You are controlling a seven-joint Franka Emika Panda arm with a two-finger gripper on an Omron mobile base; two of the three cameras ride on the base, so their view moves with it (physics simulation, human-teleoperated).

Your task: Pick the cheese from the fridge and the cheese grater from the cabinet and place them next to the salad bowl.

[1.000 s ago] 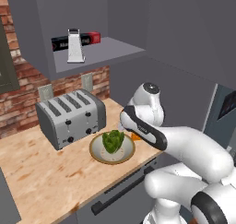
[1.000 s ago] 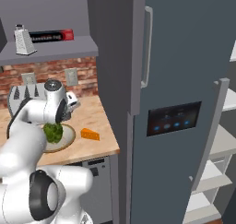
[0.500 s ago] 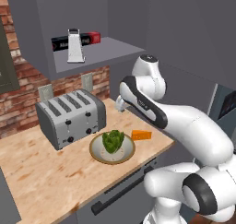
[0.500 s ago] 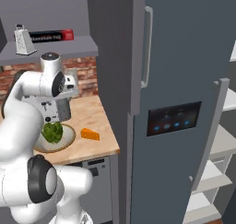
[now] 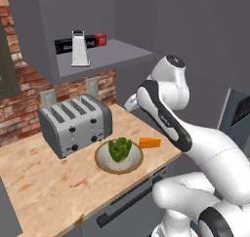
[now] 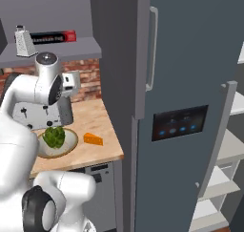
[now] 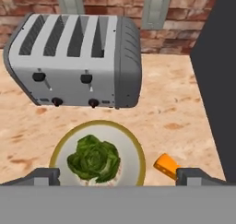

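Note:
The cheese [image 5: 149,143] [image 6: 93,139], a small orange wedge, lies on the wooden counter just right of the salad bowl [image 5: 102,159] [image 6: 71,142], a beige dish holding green lettuce. The silver cheese grater [image 5: 78,48] [image 6: 21,40] stands upright on the grey cabinet shelf [image 5: 114,52]. My gripper [image 7: 119,177] hangs open and empty, high above the bowl [image 7: 60,149] and looking down on it. The cheese [image 7: 166,165] shows by its right fingertip. The fridge [image 6: 181,83] rises right of the counter.
A silver four-slot toaster [image 5: 73,124] [image 7: 73,61] stands behind the bowl against the brick wall. A long black-and-red box [image 5: 95,40] lies on the shelf behind the grater. White inner fridge shelves [image 6: 231,147] show at the far right.
The arm has lifted from low beside the bowl and cheese to well above the counter. The jaws stayed open. The cheese stays on the counter by the bowl.

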